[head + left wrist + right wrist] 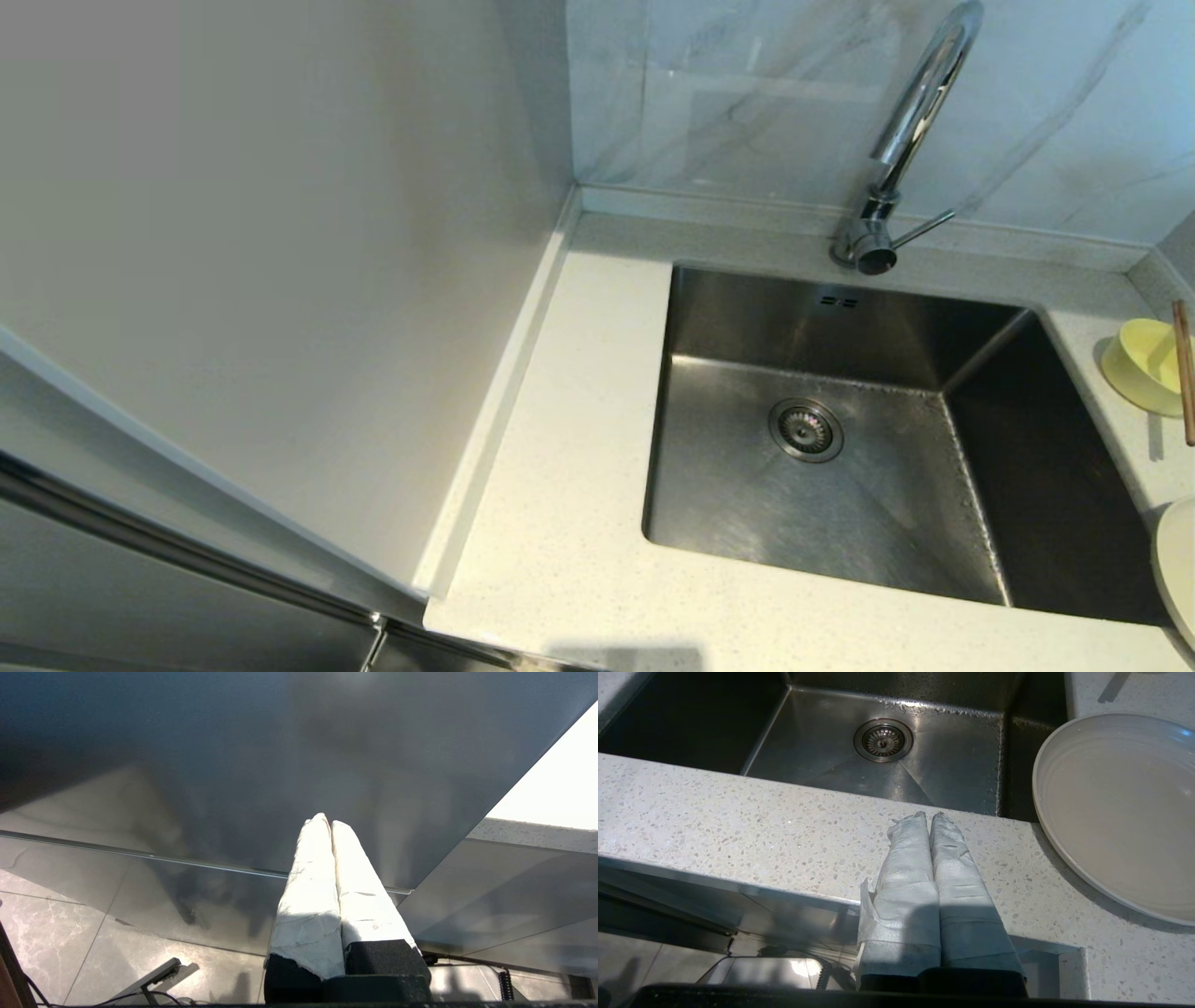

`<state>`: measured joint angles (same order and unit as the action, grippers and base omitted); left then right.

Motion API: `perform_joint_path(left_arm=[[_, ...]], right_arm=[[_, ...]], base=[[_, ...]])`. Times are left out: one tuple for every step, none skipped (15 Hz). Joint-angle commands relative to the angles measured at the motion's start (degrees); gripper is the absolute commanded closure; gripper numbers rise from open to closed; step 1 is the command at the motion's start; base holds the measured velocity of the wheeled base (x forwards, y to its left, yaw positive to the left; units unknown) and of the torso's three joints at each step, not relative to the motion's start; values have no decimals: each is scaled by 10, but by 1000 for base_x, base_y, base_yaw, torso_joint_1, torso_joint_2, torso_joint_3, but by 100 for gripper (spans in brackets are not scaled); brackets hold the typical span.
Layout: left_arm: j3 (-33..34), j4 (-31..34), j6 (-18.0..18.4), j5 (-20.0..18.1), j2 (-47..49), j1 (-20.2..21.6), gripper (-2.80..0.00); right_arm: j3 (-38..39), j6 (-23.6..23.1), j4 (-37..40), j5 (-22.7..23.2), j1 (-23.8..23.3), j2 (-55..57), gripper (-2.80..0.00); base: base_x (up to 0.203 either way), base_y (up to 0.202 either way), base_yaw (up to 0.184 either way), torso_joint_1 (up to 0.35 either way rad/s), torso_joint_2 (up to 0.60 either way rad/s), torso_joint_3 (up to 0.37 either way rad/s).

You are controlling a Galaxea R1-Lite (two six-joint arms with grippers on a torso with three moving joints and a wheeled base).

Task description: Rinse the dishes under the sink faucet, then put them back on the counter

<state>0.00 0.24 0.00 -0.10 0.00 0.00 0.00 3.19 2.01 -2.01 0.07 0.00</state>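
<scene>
Both grippers are clenched empty: the right gripper (929, 816) hangs at the counter (738, 826) front edge, with the sink (831, 765) just ahead and the plate (1115, 812) beside it, while the left gripper (327, 823) faces a grey panel (233, 765).

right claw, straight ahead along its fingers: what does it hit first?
Probably nothing on the counter. The right claw, shut, points over the front strip toward the sink, so the basin floor near the drain likely comes first. The plate sits off to the side. Depth is unclear.
</scene>
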Motion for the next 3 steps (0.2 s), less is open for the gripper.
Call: perform_joint_path(left_arm=[[0,0,0,0,0,0,0],[0,0,0,0,0,0,0],[0,0,0,0,0,0,0]], right_arm=[[1,1,0,0,0,1,0],[1,1,0,0,0,1,0],[1,1,0,0,0,1,0]], base=[[0,0,0,0,0,0],[0,0,0,0,0,0],[0,0,0,0,0,0]])
